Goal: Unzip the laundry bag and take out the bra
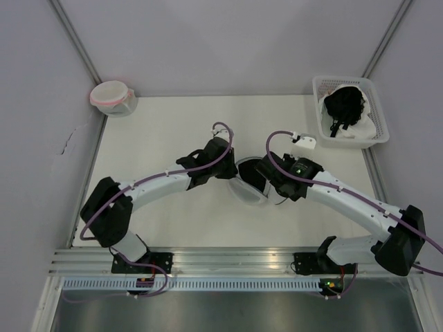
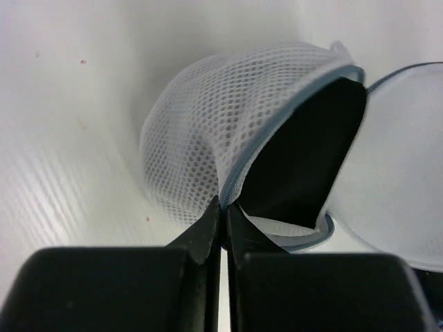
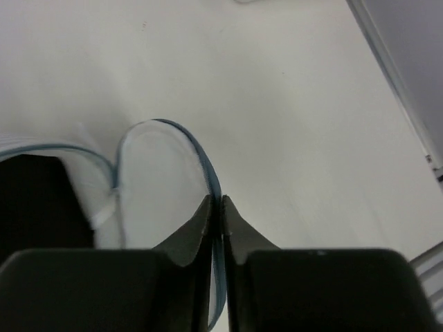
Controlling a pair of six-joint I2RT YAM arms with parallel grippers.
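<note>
The laundry bag [image 1: 247, 190], white mesh with a grey-blue rim, lies at the table's middle between both grippers. In the left wrist view the laundry bag [image 2: 201, 117] gapes open, with the black bra inside its mouth. My left gripper [image 2: 223, 207] is shut on the zipper rim at the mouth's lower end; from above it [image 1: 230, 171] sits at the bag's left. My right gripper [image 3: 215, 202] is shut on the blue rim of the opened flap [image 3: 163, 187]; from above it [image 1: 261, 178] sits at the bag's right. The black bra shows at the left.
A white slotted basket [image 1: 377, 111] at the back right holds a dark garment [image 1: 345, 105] on white cloth. A round white pouch with a pink rim [image 1: 111, 97] stands at the back left corner. A small white connector [image 1: 304, 140] sits on top of my right gripper.
</note>
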